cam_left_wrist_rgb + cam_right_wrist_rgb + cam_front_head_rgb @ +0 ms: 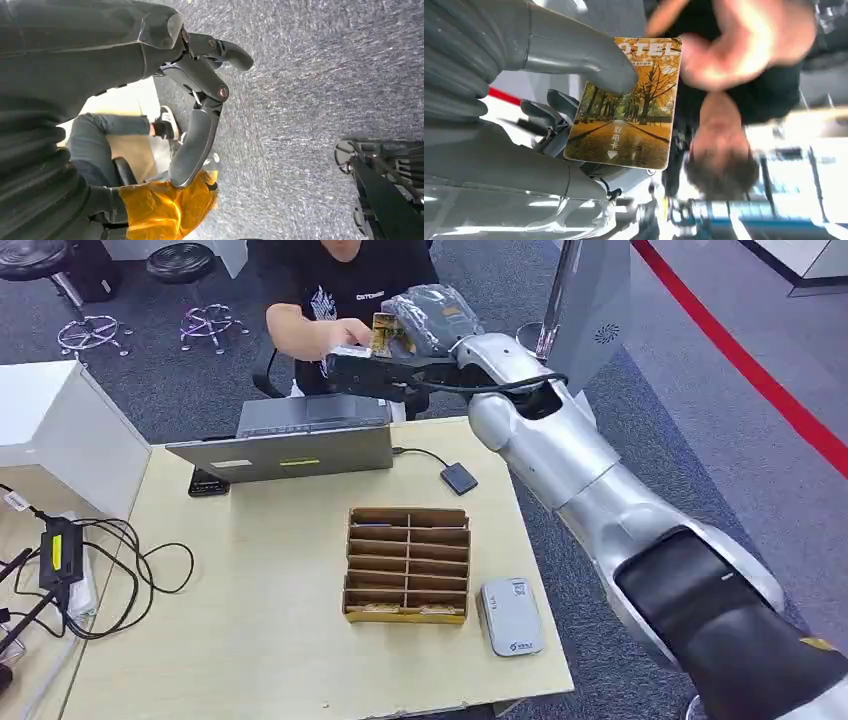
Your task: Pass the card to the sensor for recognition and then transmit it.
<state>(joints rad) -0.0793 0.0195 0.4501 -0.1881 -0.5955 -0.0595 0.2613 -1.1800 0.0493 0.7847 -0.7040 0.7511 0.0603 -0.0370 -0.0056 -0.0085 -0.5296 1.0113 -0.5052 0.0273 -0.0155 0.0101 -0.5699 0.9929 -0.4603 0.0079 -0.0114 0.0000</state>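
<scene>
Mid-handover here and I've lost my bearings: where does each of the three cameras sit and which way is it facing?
Head view: high on the body, looking forward and down at the table, laptop and card box; the silver right arm reaches to a seated person.
Left wrist view: behind the left hand, facing grey carpet; the hand holds nothing.
Right wrist view: behind the right hand, facing the person; it pinches the hotel card.
Shared: head and right wrist views both show the card and the person's hand.

Box with slots in middle of bench. Laptop at 11 o'clock from box. Small pad at 1 o'clock. Card reader at 4 o'clock, just beside box. Person behind bench. Cables at 9 o'clock.
</scene>
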